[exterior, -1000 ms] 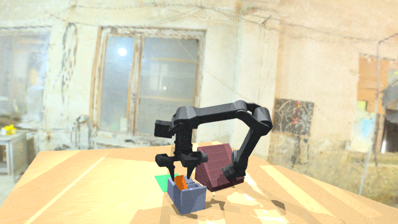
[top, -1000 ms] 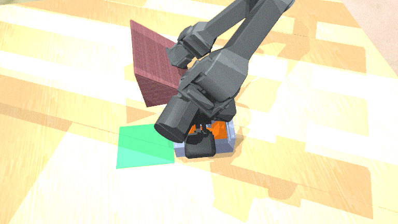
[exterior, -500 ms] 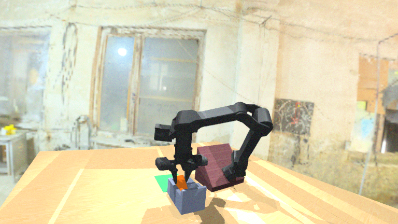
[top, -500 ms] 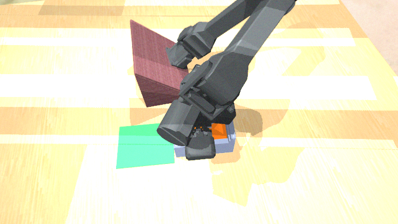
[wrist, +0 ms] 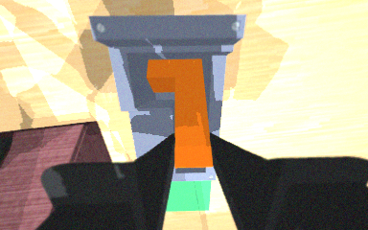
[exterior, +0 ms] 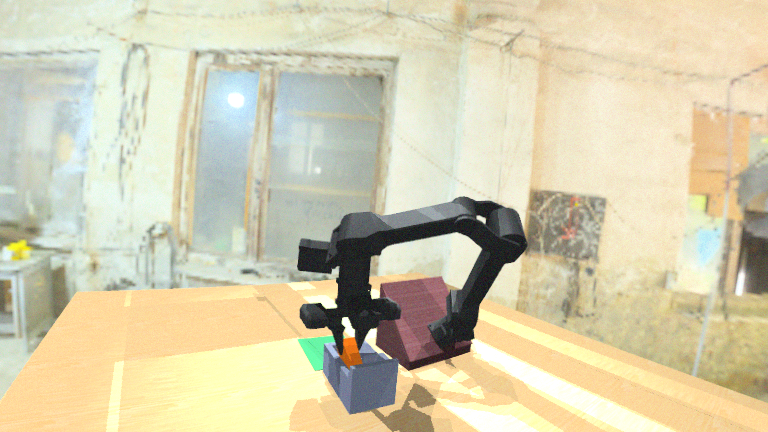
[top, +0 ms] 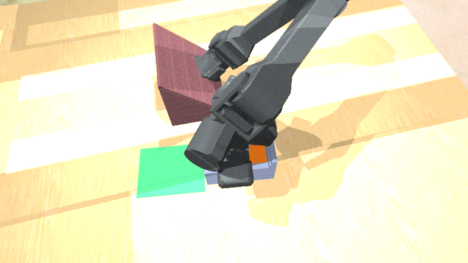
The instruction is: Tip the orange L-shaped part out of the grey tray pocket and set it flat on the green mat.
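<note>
The orange L-shaped part [top: 258, 154] [exterior: 352, 357] [wrist: 189, 96] is tilted in the grey tray [top: 264, 173] [exterior: 373, 385] [wrist: 168, 26]. Its L-shaped end is low in the pocket, and its straight end, on the side toward the mat, stands raised. My gripper [exterior: 351, 349] [wrist: 191, 137] is shut on the raised straight end, one finger on each side. In the top view the arm hides the fingers and most of the part. The green mat [top: 169, 170] [exterior: 313, 351] [wrist: 189, 196] lies beside the tray, with nothing on it.
A dark red wedge-shaped block [top: 183, 73] [exterior: 413, 314] [wrist: 43, 168] stands on the table near the arm's base, behind the tray and mat in the top view. The tray has a raised wall at its end away from the mat.
</note>
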`<state>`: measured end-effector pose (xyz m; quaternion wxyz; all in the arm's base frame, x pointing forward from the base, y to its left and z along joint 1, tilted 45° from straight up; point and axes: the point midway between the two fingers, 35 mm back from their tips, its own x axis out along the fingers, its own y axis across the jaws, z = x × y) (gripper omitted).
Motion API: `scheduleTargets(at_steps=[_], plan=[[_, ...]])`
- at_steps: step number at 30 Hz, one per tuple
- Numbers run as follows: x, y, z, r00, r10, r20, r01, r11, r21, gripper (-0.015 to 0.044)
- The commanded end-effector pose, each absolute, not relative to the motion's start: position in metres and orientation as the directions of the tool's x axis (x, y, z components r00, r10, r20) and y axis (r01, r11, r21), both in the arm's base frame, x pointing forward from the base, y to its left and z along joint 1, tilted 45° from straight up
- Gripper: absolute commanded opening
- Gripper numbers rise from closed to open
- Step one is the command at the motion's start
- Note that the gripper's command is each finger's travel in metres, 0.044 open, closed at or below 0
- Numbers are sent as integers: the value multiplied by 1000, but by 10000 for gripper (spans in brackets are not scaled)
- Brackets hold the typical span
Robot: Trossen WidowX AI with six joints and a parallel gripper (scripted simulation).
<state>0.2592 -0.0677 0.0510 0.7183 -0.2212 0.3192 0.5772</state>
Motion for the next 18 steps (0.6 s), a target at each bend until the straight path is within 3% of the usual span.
scheduleTargets(at_steps=[1, 18], plan=[[259, -68, 51, 129, 688, -714, -971, 234, 50, 0], [256, -84, 68, 132, 689, -712, -969, 240, 52, 0]])
